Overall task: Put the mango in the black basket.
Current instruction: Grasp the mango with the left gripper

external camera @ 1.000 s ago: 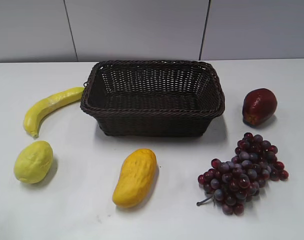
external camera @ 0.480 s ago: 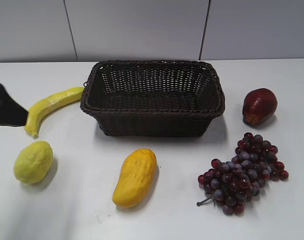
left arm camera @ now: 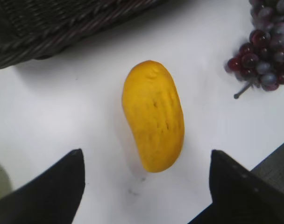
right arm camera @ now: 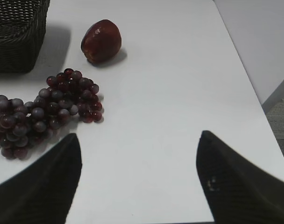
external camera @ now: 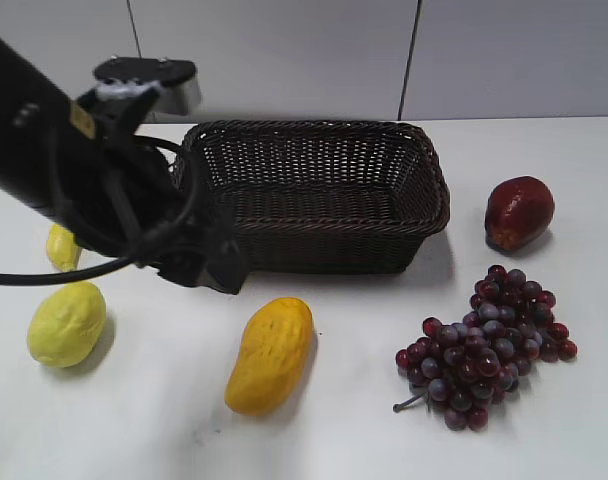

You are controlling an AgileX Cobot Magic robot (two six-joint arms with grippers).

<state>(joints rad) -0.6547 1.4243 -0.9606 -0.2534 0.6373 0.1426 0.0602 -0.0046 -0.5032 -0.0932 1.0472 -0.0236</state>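
Here the mango (external camera: 270, 355) lies flat on the white table (external camera: 354, 440), just in front of the black basket (external camera: 314, 195) and apart from it, long axis pointing toward the basket wall. The left gripper (left arm camera: 146, 186) hangs above it with its fingers spread wide, 1 on either side of the fruit's near end, probably lined up for a grasp across the narrow width. The right gripper (right arm camera: 137, 182) is likewise wide apart over bare table beside the grapes (right arm camera: 44, 109), holding nothing. Compared with 0.5 s ago, the left arm (external camera: 84, 190) has swung in from the edge, now hiding most of the banana (external camera: 62, 247).
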